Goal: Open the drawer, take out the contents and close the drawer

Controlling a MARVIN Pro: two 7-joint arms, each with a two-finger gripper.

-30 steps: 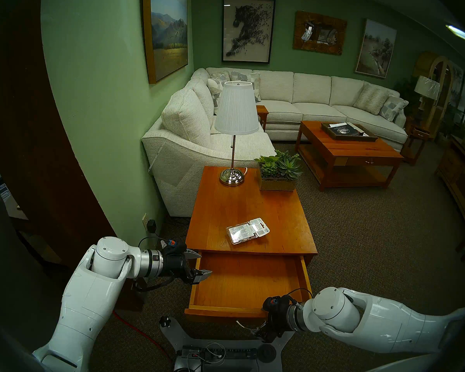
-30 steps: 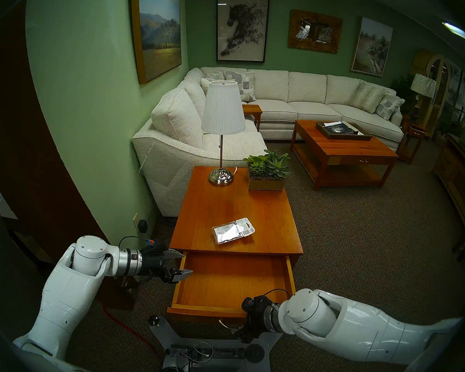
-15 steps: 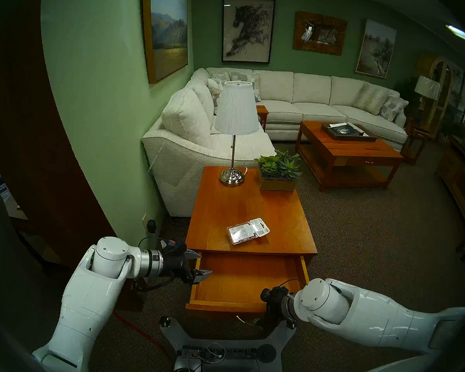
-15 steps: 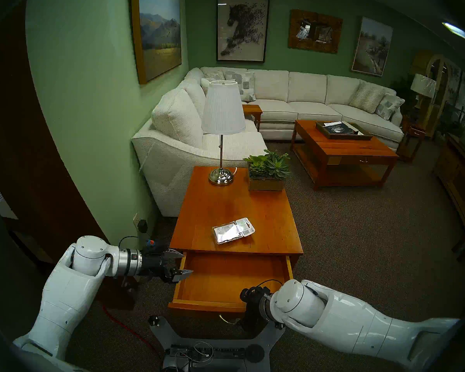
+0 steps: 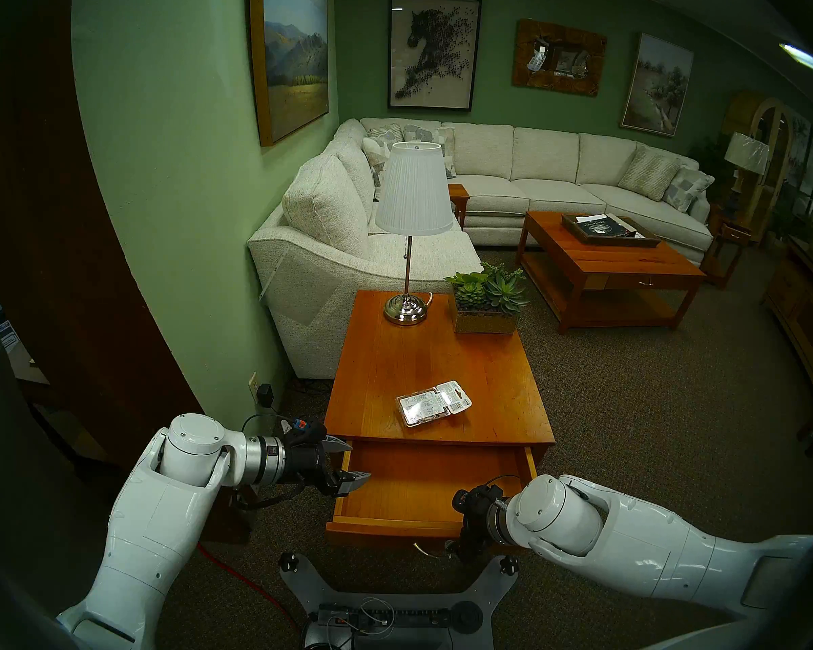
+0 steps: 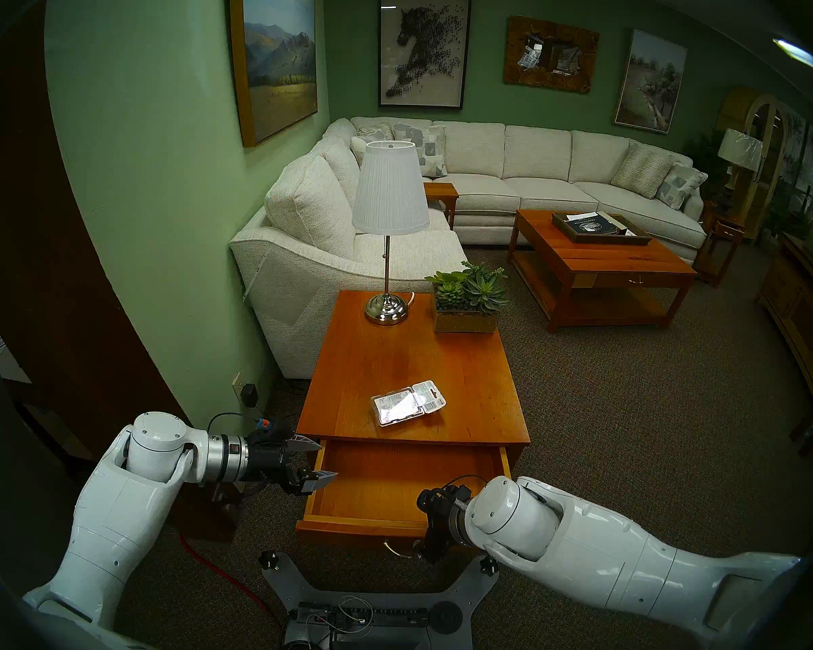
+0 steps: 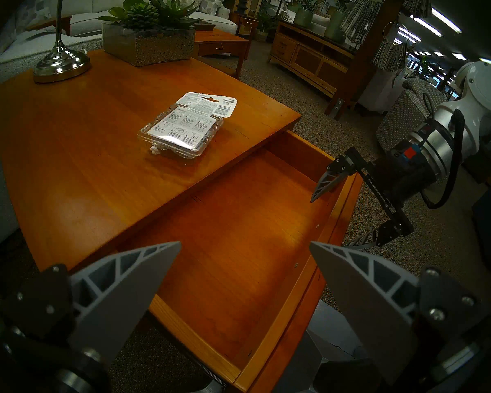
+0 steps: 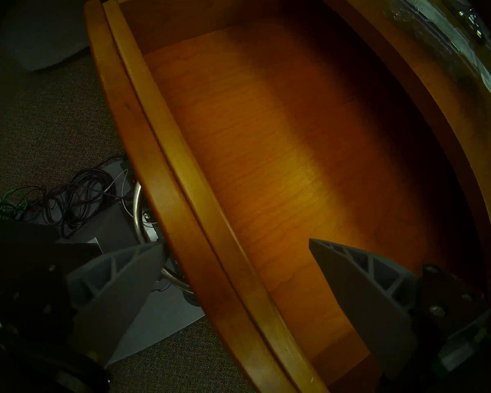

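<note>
drawer handle (image 8: 138,211): in the right wrist view only a short silver curve shows beside the drawer (image 8: 182,213) front; the outer finger (image 8: 116,273) covers its middle.
right gripper (image 5: 461,548): in both head views its fingertips are hidden under the wrist and the drawer's front edge.
blister pack (image 8: 448,29): in the right wrist view cut off by the top right edge, far beyond the fingers, dim and blurred.
pack print (image 7: 187,123): ahead of the left gripper (image 7: 244,246), too small to read.
drawer's rear: tucked under the table top (image 5: 437,372), out of sight.
</note>
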